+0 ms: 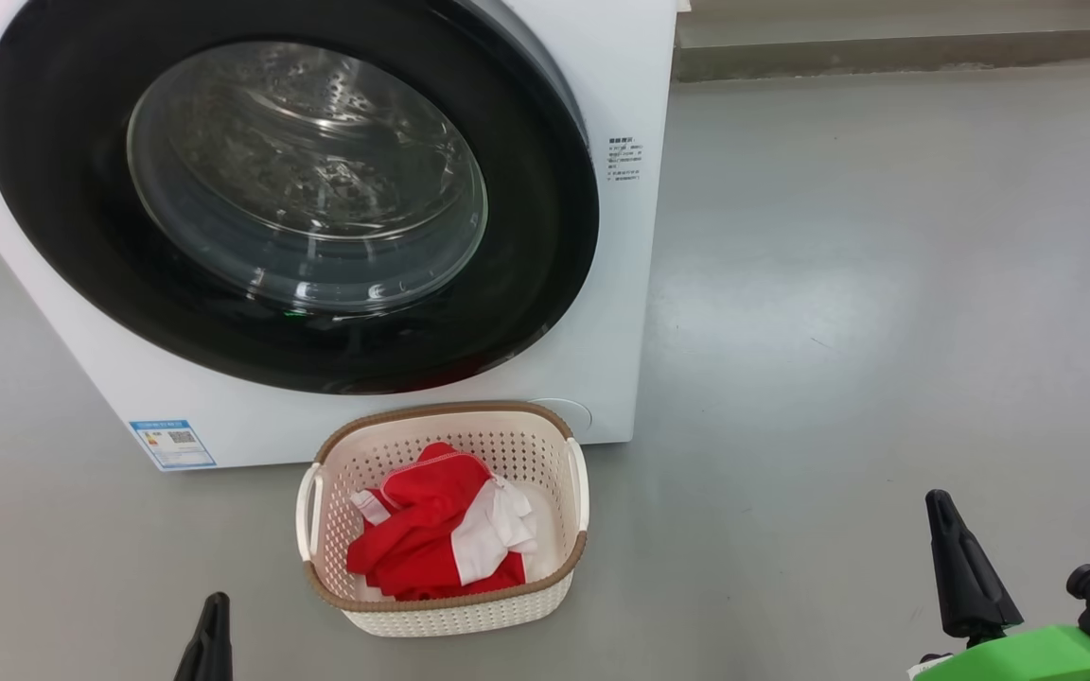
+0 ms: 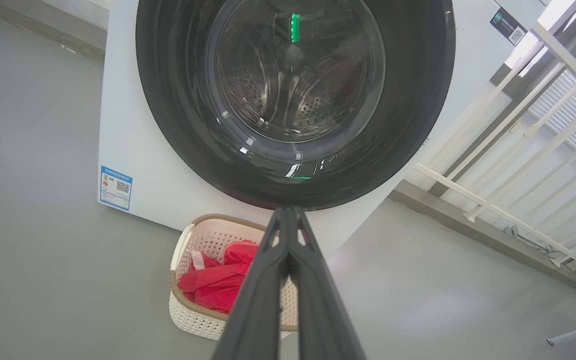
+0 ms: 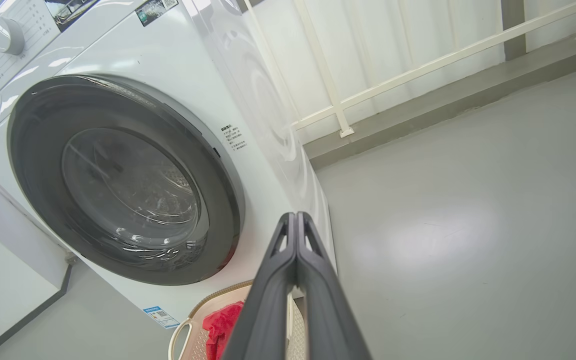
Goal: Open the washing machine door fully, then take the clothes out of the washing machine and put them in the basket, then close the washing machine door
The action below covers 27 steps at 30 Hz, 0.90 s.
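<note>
At the lower left of the head view the left gripper point(image 1: 215, 610) hangs over the floor point(image 1: 886, 284), its fingers pressed together on nothing. Above it, in the upper left, the washer point(image 1: 625, 85) has its door point(image 1: 290, 199) lying flush against the front. Whether the latch has caught I cannot tell. Through the glass the drum point(image 2: 248, 90) shows bare steel and no red. At the bottom centre the basket point(image 1: 450, 619) stands on the floor just before the washer, with the clothes point(image 1: 431, 539) heaped inside it. At the lower right the right gripper point(image 1: 944, 515) is likewise closed tight and empty, well apart from the basket. By my reading the last step, shutting the door, is done or nearly so. What remains, if anything, is a firm push on the black rim to seat the latch, with both arms then drawn clear.
</note>
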Available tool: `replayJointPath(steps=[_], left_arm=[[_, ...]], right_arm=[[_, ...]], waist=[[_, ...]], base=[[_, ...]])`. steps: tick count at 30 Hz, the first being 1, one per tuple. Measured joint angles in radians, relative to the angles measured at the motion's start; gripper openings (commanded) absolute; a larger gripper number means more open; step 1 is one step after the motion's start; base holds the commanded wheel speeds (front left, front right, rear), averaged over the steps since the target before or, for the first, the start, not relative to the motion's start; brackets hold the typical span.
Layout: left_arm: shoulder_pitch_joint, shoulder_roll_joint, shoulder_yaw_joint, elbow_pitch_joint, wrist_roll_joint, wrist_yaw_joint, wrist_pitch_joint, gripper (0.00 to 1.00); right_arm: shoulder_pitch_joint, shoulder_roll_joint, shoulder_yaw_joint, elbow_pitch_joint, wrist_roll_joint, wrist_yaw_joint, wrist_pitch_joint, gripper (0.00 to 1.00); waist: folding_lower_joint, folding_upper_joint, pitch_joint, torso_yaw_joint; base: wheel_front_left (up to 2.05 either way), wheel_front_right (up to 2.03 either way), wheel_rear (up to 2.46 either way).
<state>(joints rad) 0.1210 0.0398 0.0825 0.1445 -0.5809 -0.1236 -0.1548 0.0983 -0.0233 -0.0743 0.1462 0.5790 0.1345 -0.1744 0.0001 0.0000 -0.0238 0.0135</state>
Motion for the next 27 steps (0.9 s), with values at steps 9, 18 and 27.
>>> replayJointPath(steps=[9,18,27], left_arm=[[-0.009,0.0,0.0,0.011,-0.092,0.0,0.023,0.0],[-0.031,0.0,0.0,0.024,-0.195,0.0,0.049,0.0],[-0.047,0.0,0.0,0.033,-0.287,0.0,0.076,0.0]], right_arm=[[-0.012,-0.003,-0.001,0.011,0.109,0.0,0.023,0.0],[-0.024,-0.007,-0.002,0.021,0.202,0.0,0.044,0.0],[-0.042,-0.009,-0.004,0.035,0.305,0.0,0.071,0.0]], waist=[[0.0,0.0,0.003,-0.001],[0.0,0.0,0.005,-0.003],[-0.0001,0.0,0.008,-0.004]], base=[[0.0,0.0,0.0],[0.0,0.0,0.0],[0.0,0.0,0.0]])
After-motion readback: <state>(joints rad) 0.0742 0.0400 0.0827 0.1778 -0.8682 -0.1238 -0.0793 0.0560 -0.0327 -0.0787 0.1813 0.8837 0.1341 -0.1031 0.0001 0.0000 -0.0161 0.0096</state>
